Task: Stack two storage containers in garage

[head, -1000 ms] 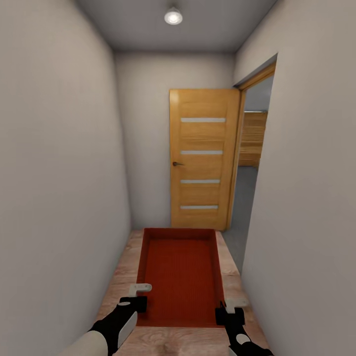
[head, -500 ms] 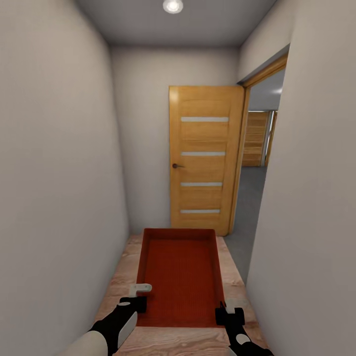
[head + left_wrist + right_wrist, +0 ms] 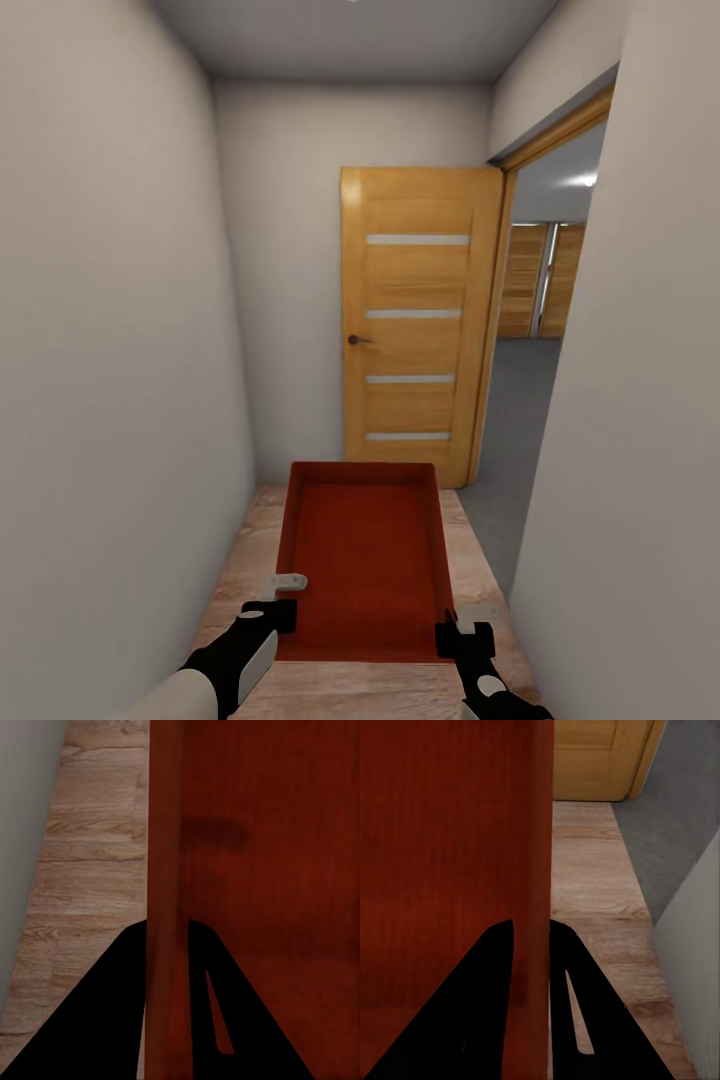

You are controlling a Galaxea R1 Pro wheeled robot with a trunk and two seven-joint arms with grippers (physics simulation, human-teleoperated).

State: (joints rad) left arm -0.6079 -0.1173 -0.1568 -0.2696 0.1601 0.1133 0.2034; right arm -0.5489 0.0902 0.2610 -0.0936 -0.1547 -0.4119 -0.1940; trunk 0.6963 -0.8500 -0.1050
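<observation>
Orange-red storage container [image 3: 365, 560] sits out front of us, carried low over the wood-plank floor [image 3: 245, 560] of a narrow corridor. Its long axis runs straight ahead, short far end pointing at the wooden door [image 3: 420, 320]. Left gripper [image 3: 283, 600] has the container's left wall, right gripper [image 3: 465, 625] the right wall, both at the near end. In the wrist views each wall passes between that gripper's dark fingers, left [image 3: 112, 1020] and right [image 3: 480, 1020], narrow and clamped on the thin rim, so both hands are holding the bin.

What matters next: the open doorway [image 3: 540, 380] lies to the right of the door, w/ grey concrete floor [image 3: 515, 430] and plank garage doors [image 3: 545, 280] showing beyond it. The container's far end points at the door, not the opening, so we judge the long axis has to swing right. Right arm is nearer the opening, and the doorway's near wall corner [image 3: 600, 400] is probably the thing to clip.
</observation>
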